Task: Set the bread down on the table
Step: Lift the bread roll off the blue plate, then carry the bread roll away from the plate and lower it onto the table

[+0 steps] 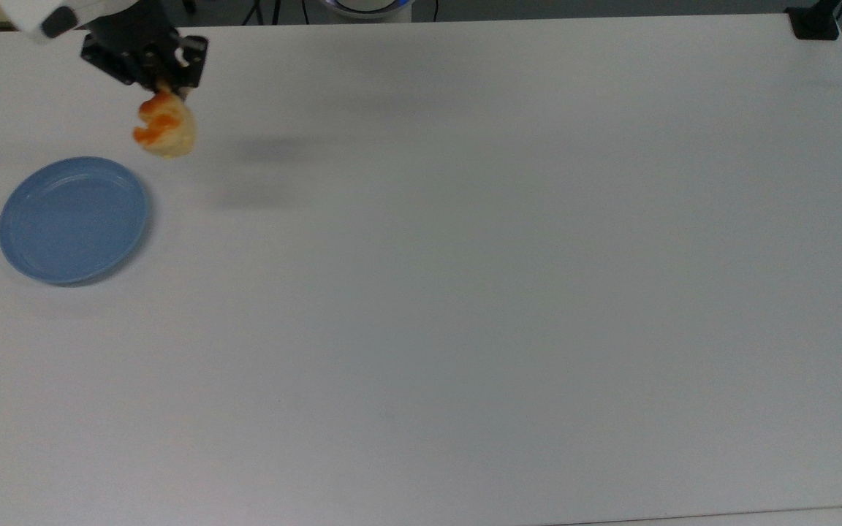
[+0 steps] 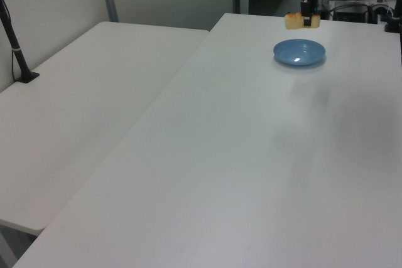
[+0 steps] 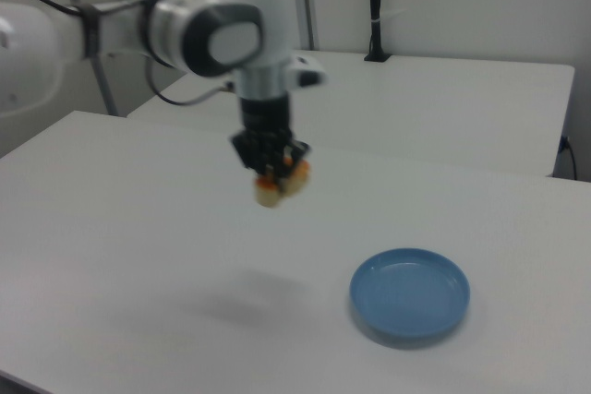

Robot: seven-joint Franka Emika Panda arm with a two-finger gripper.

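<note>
We see the pincer pinching the bread | bread hangs in the air above the bench, right of the blue plate in the top view | plate bare

white table, blue plate resting near the top view's left edge

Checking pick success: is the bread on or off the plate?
Off. The bread hangs in the gripper above the table; the blue plate is empty.
</note>
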